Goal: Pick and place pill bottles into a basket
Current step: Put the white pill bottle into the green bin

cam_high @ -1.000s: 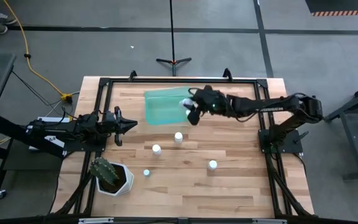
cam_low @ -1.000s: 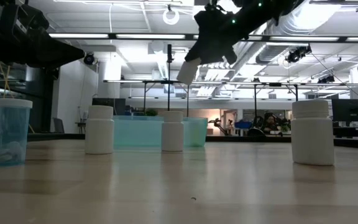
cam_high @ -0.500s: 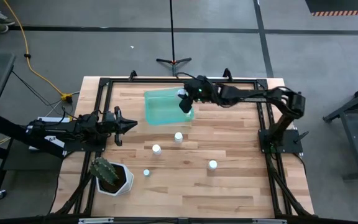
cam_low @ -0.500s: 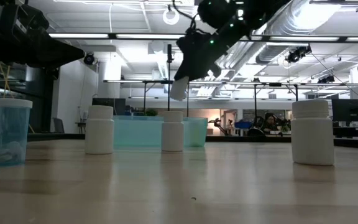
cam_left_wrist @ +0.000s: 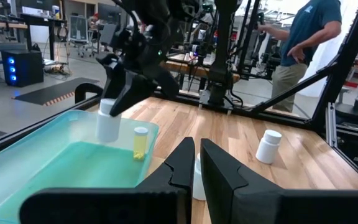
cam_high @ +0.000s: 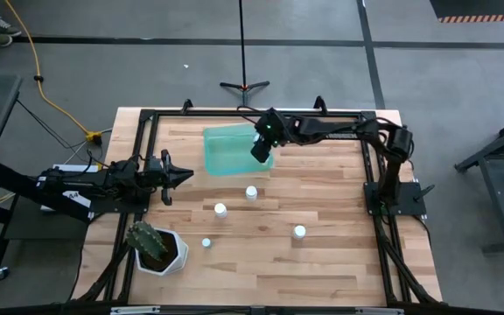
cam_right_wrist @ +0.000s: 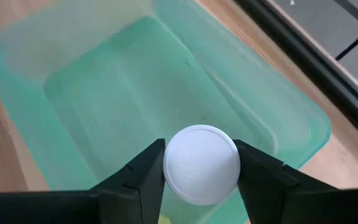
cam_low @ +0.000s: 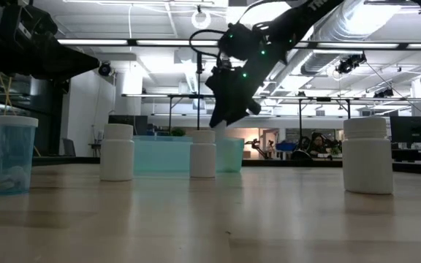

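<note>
The teal basket (cam_high: 230, 150) lies at the table's far middle and also shows in the right wrist view (cam_right_wrist: 123, 87). My right gripper (cam_high: 261, 145) is over the basket's right part, shut on a white pill bottle (cam_left_wrist: 107, 123). A small yellowish bottle (cam_left_wrist: 140, 142) stands inside the basket. Three white bottles (cam_high: 251, 192) (cam_high: 220, 209) (cam_high: 298, 232) and a blue-tinted one (cam_high: 206, 242) stand on the table. My left gripper (cam_high: 185, 176) waits shut and empty at the table's left. My right gripper pinches the white bottle at its cap end (cam_right_wrist: 174, 167) between its two fingers, one on each side. The fingers (cam_left_wrist: 124, 93) come from above, slanting down from the table's right. The bottle hangs upright, low inside the basket. I cannot tell whether its base touches the floor.
A white hexagonal pot with a cactus (cam_high: 156, 248) stands at the near left. A black frame rail (cam_high: 252, 112) runs along the table's edges. A person (cam_left_wrist: 300, 43) stands beyond the table's right side in the left wrist view.
My right gripper has carried the white bottle a little toward the table's far left and down, from above the basket's right edge to low inside the basket. It has stayed shut on the bottle.
</note>
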Controlling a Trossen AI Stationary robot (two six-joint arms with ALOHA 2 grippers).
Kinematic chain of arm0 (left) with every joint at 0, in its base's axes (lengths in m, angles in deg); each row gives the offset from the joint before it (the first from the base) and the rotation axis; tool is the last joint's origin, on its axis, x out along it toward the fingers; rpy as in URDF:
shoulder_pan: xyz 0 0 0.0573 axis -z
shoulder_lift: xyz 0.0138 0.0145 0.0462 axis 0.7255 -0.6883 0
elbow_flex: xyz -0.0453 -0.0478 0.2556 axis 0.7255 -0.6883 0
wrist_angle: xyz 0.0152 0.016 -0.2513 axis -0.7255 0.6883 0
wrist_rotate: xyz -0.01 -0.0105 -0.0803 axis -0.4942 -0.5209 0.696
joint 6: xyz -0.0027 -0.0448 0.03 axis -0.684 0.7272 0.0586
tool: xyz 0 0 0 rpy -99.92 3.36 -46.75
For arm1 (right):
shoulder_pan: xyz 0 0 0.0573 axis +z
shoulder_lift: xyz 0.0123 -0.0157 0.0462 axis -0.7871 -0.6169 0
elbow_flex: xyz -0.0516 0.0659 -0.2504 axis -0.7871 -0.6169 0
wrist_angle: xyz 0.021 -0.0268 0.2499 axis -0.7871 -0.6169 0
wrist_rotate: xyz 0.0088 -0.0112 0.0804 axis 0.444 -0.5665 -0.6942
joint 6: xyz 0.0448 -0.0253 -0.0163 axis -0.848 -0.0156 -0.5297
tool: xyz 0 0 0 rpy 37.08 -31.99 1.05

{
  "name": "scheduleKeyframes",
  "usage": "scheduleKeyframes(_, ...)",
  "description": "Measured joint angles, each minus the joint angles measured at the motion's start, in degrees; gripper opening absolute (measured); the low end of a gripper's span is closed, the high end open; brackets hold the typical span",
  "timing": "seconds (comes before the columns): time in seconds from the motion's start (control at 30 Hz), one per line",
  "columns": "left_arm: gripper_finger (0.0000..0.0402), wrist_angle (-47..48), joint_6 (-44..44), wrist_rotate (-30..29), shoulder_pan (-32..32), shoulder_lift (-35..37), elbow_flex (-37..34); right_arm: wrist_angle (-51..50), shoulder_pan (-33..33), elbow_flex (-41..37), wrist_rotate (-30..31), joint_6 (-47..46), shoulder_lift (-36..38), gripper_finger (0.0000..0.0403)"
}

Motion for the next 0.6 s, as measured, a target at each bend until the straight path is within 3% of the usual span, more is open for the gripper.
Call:
scheduleKeyframes(0.4,0.0065,0.00,0.00,0.00,0.00,0.00,0.00,-1.68,-0.11,-0.07,-1.00,-0.01,-2.41,0.0159)
scheduleKeyframes(0.6,0.0065,0.00,0.00,0.00,0.00,-0.01,0.00,-1.57,-0.11,-0.07,-0.89,-0.26,-2.62,0.0187)
